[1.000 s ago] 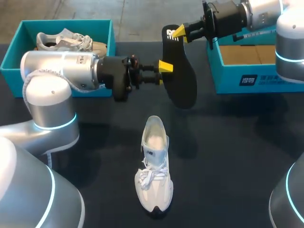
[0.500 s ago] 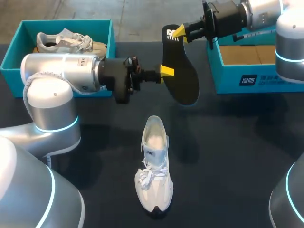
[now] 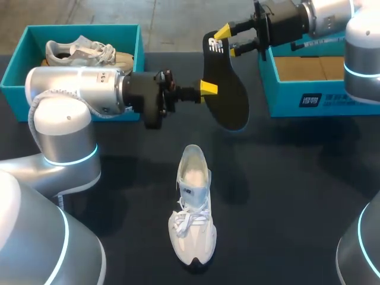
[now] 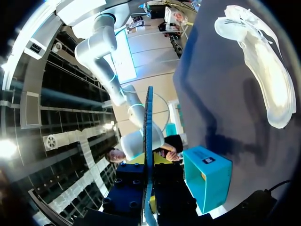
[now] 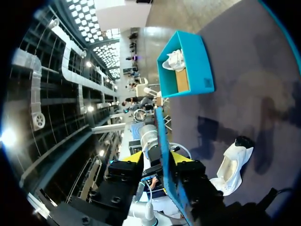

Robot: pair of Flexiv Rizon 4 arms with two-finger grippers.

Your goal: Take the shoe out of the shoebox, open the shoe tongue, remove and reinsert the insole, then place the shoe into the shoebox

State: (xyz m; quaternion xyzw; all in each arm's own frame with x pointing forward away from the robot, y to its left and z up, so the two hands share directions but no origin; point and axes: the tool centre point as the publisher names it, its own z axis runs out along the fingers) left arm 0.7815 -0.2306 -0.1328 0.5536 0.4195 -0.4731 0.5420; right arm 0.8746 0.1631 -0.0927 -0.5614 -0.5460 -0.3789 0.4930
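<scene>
While shoe (image 3: pixel 193 208) lies on dark table (image 3: pixel 297 178) | left fingers (image 3: pixel 208 89) pinch insole (image 3: pixel 230 98) | right fingers (image 3: pixel 224 31) spread

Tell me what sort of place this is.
Probably a robotics test bench for shoe handling: two robot arms over a dark table, the left tool gripping a black insole, a white shoe on the table, and a teal left shoebox and right shoebox.

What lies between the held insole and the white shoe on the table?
Nothing; the head view shows only bare table between insole and shoe.
</scene>
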